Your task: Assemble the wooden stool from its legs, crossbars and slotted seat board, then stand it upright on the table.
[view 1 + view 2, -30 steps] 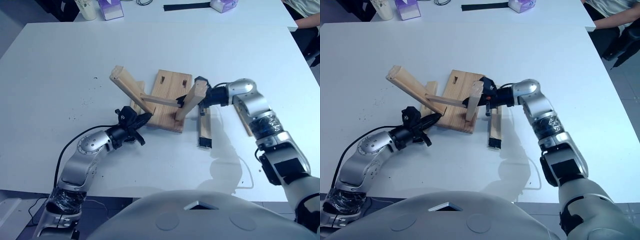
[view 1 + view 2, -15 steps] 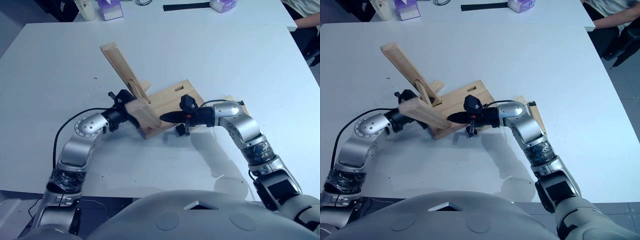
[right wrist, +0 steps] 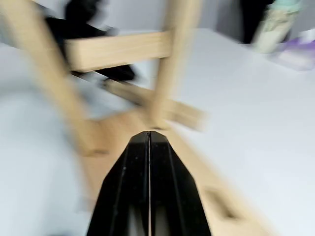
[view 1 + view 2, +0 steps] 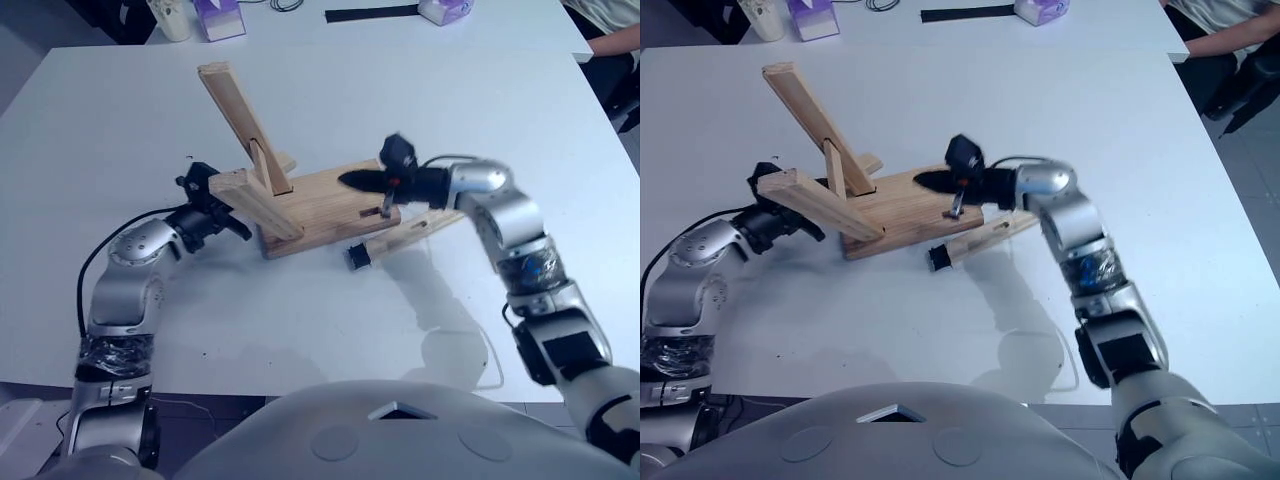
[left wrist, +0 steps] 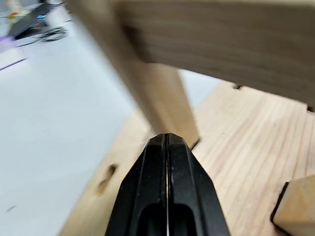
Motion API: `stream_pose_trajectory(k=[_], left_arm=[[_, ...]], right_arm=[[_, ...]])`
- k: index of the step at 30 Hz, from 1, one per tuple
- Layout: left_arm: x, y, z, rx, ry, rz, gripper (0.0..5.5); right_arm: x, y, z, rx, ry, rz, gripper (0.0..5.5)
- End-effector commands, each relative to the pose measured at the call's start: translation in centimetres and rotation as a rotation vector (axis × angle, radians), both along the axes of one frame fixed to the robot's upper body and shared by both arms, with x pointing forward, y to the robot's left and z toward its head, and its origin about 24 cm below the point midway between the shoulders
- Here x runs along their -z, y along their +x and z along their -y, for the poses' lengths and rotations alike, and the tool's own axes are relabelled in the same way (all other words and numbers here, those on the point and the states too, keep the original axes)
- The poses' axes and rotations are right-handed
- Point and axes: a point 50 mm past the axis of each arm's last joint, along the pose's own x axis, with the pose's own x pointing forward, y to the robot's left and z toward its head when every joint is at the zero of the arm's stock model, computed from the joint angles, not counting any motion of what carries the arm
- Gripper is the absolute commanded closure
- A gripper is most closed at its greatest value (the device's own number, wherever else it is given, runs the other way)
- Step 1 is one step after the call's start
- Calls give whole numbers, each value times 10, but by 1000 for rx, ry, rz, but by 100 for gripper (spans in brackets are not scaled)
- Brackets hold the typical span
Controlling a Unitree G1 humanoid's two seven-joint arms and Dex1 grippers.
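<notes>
Left eye view shows your right arm bent at the elbow, the right pincer [image 4: 348,180] closed on nothing, tips over the slotted seat board [image 4: 322,207] — a loose leg [image 4: 398,240] lies just beneath its wrist. Your left arm is folded low, the left pincer [image 5: 167,140] also closed and empty, tips right at the foot of the leg frame [image 4: 240,115] standing in the board.

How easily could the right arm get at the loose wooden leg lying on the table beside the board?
Probably yes, fairly easily. The loose leg lies flat on the table, close below the right gripper, which hovers over the seat board. Nothing rests on it, but the shut gripper would need to open first.
</notes>
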Motion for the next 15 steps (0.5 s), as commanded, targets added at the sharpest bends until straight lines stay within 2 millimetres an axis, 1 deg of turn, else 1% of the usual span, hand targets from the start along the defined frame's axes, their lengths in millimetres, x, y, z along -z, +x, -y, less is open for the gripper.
stream_pose_trajectory(k=[1, 3, 5, 8, 9, 12, 15], left_arm=[[6, -23, -8, -33, -18, -76, 550], [14, -36, -2, 36, 5, -126, 550], [20, -53, 5, 123, 7, -171, 550], [23, -73, 13, 234, 13, -215, 550], [24, -77, 15, 254, 12, -225, 550], [28, -86, 23, 302, 11, -256, 550], [44, -86, 37, 325, 48, -295, 550]], right_arm=[[14, 40, 10, 85, -218, 99, 548], [17, 54, 13, 170, -251, 109, 548], [20, 63, 18, 243, -288, 101, 548], [24, 69, 30, 308, -345, 78, 548], [25, 70, 31, 316, -354, 72, 548], [28, 71, 29, 333, -352, 49, 548], [38, 66, 21, 291, -376, 25, 548]])
